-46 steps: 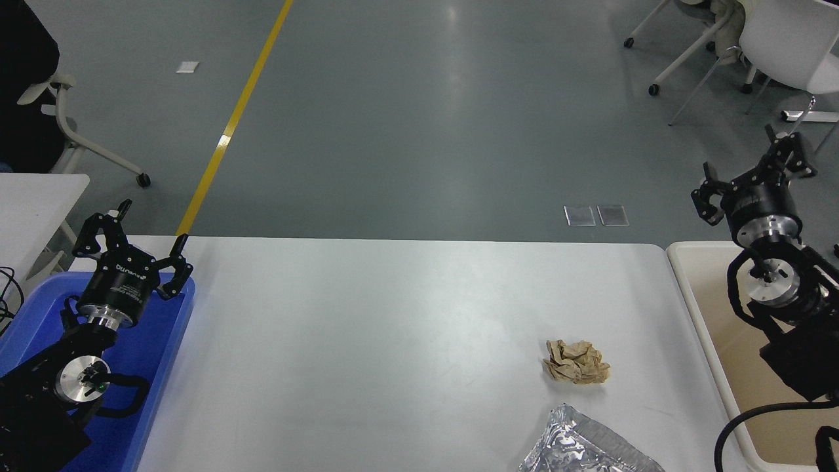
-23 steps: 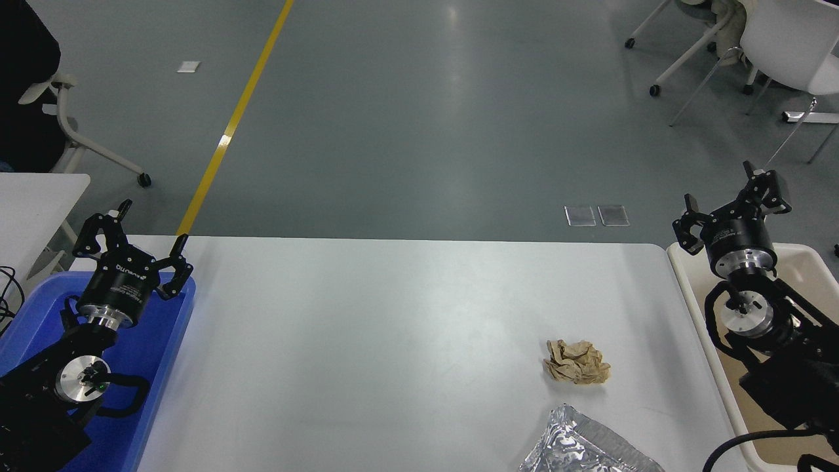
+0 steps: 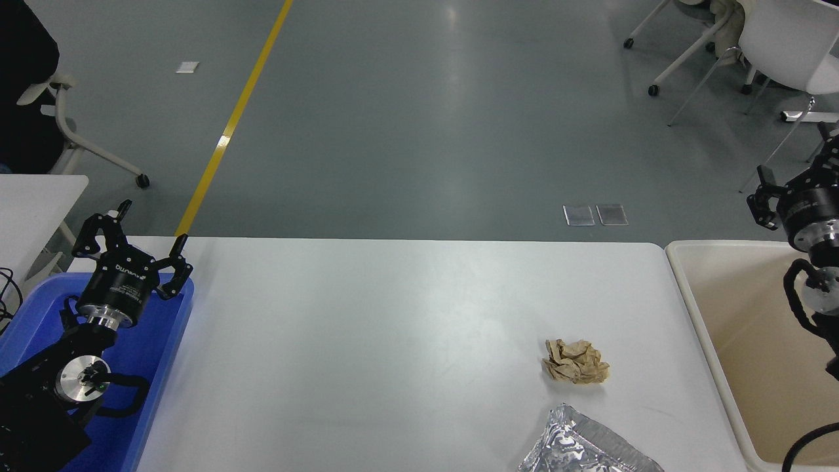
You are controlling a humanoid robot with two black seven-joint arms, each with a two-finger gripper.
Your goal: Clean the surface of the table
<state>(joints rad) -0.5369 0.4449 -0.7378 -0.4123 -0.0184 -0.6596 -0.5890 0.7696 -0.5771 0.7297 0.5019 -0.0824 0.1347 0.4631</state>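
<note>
- The tabletop (image 3: 393, 328), white and matte with rounded corners, fills the lower middle of the frame from left of centre to right of centre.
- Two bits of litter lie on it at lower right: a crumpled brown paper ball (image 3: 575, 362), and just below it, apart from it, a crinkled silver foil wrapper (image 3: 583, 446) cut off by the bottom edge.
- A beige bin (image 3: 695, 314) stands just beside the tabletop's right edge; a blue tray (image 3: 167, 347) sits at its left edge.
- The right pincer (image 3: 796, 177) hangs at the right edge of the frame, above the bin's far rim, well apart from the litter; its jaws stand spread, holding nothing (one finger is partly cropped).
- The left pincer (image 3: 131, 233) is parked over the blue tray at lower left, jaws spread and empty.
- Risks, as I judge them: the paper ball is light and could be nudged away by a descending finger; the foil lies flat, so a pinch may slip or scrape the tabletop.
</note>
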